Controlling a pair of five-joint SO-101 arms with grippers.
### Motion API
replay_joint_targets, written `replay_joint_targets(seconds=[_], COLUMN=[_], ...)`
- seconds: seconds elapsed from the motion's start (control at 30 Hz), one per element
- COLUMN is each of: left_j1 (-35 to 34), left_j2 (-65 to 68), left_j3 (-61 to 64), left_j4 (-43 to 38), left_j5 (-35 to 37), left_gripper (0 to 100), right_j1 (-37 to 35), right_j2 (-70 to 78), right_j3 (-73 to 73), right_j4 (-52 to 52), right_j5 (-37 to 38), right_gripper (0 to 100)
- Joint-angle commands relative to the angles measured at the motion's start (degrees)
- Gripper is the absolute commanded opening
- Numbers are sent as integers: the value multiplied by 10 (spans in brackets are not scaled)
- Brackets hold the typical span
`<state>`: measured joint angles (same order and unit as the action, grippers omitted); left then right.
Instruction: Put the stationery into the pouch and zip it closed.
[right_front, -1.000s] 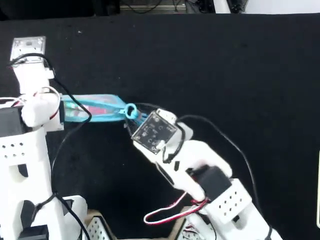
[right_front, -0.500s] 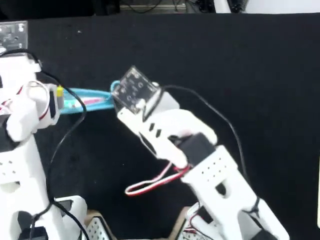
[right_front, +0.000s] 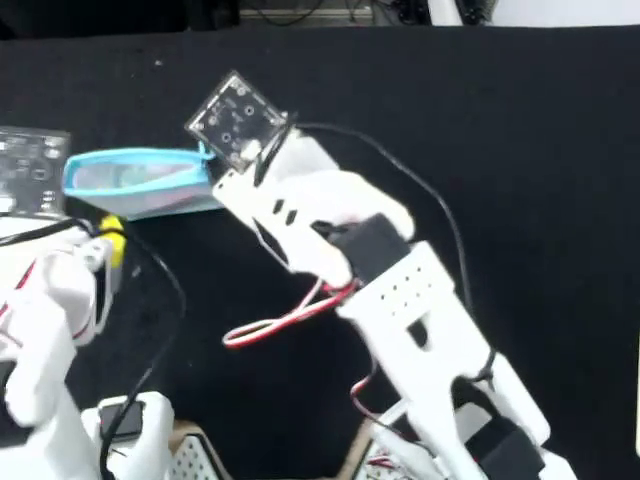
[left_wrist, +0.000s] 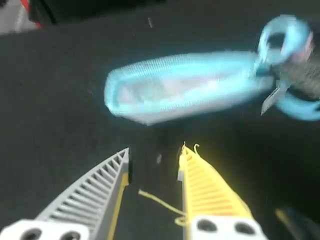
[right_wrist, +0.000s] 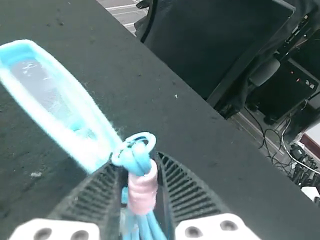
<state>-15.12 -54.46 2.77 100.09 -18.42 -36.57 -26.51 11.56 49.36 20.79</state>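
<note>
Pouch (right_front: 135, 180), pale blue, hangs above the black table (right_front: 480, 130) | my right pincer (right_wrist: 139, 161) at the pouch's zip end, pressed tight on its blue pull cord (right_wrist: 135, 147) with the pink bead (right_wrist: 142, 187) | my left pincer (left_wrist: 155, 150) just short of the pouch's long side, fingers parted, holding nothing

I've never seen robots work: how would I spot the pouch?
Above the black table, look toward its far left side. The pouch hangs there, long and slim. Unlike the white arms, it is light blue and see-through, with a looped cord at one end pinched by the right gripper.
</note>
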Motion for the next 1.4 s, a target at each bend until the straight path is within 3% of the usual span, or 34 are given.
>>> replay_joint_targets(seconds=[0.0, 0.17, 0.3, 0.57, 0.67, 0.77, 0.9, 1.07, 1.27, 1.37], left_j1=[-6, -6, -7, -1, -1, -1, 8, 63, 199, 206], left_j2=[-8, -10, -10, -10, -11, -36, -102, -216, -355, -405], left_j3=[123, 262, 348, 415, 408, 393, 383, 387, 437, 495], left_j4=[-79, -264, -405, -549, -519, -438, -335, -239, -239, -291], left_j5=[-22, 47, 119, 219, 242, 237, 164, 141, 143, 144], left_gripper=[166, 166, 166, 166, 168, 170, 170, 178, 234, 234], right_j1=[4, -23, -50, -87, -86, -86, -75, -55, -55, -55], right_j2=[-5, -5, -6, -50, -51, -51, -51, -51, -56, -56], right_j3=[-81, -116, -118, -115, -111, -95, -64, -44, -44, -44], right_j4=[49, 124, 155, 190, 189, 175, 126, 96, 96, 97], right_j5=[1, 4, 56, 68, 68, 69, 66, 65, 65, 65], right_gripper=[11, 11, 11, 11, 11, 11, 11, 11, 11, 11])
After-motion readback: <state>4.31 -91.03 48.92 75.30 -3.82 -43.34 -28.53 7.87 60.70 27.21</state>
